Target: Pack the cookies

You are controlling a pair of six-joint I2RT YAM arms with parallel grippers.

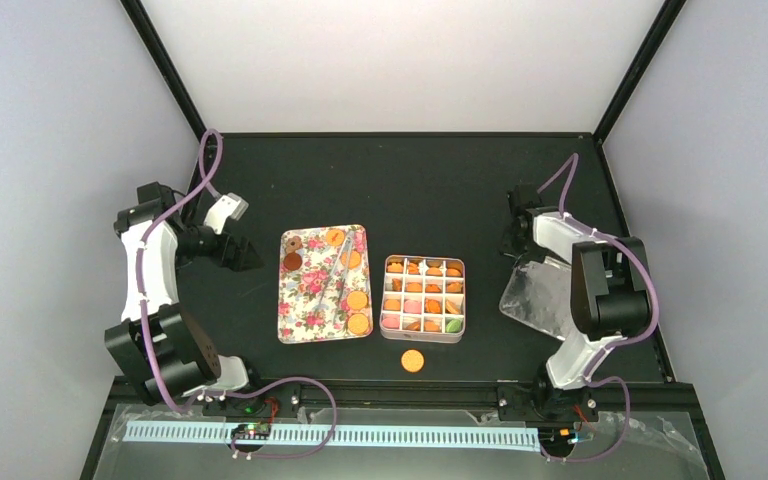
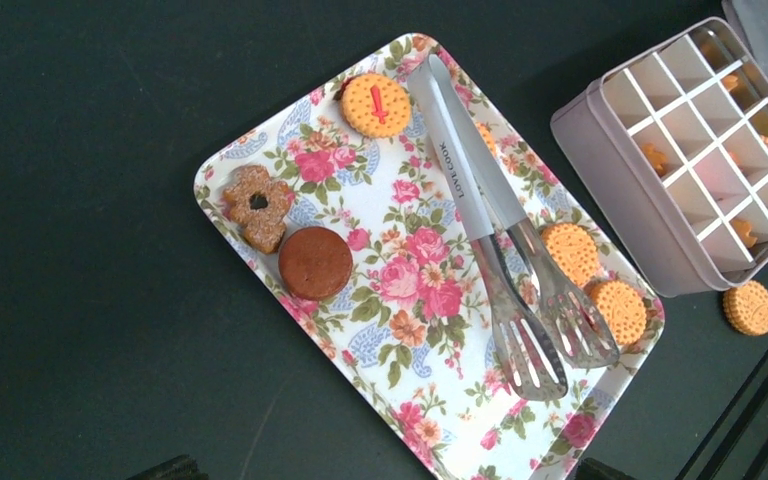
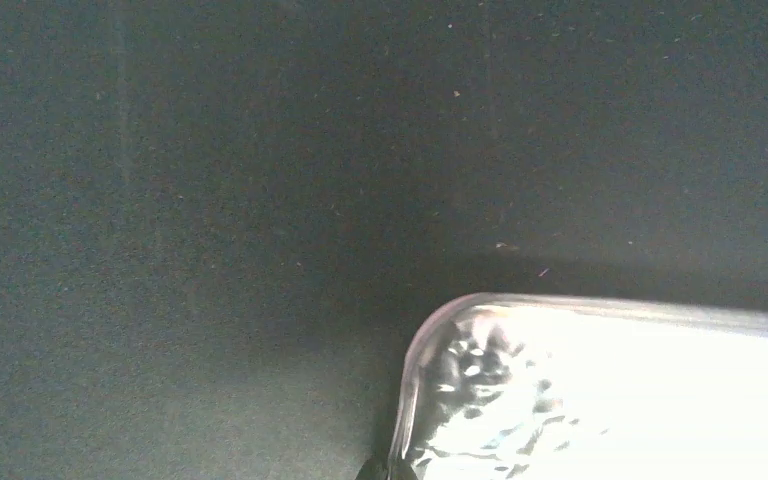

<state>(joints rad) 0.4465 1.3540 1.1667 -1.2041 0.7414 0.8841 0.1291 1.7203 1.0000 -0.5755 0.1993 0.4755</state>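
Your left claw hangs wide and holds nothing. Just to its right and below it lies the floral tray. The cookies that are not yet packed lie there: an orange one at the far end, two brown ones on the claw's side, and more orange ones on the side away from it. The metal tongs lie lengthwise over the tray, their blades touching those outer orange cookies. If you reach for one from above, you may knock the tongs and scatter the rest.

Beyond the tray from that claw stands the gridded box, many cells already filled. One stray cookie lies flat on the table in front of it, near the edge. A clumsy pinch could push it off.

Your right claw is closed beside a clear lid, but the wrist view is too glary to tell if it grips the rim; it may slip
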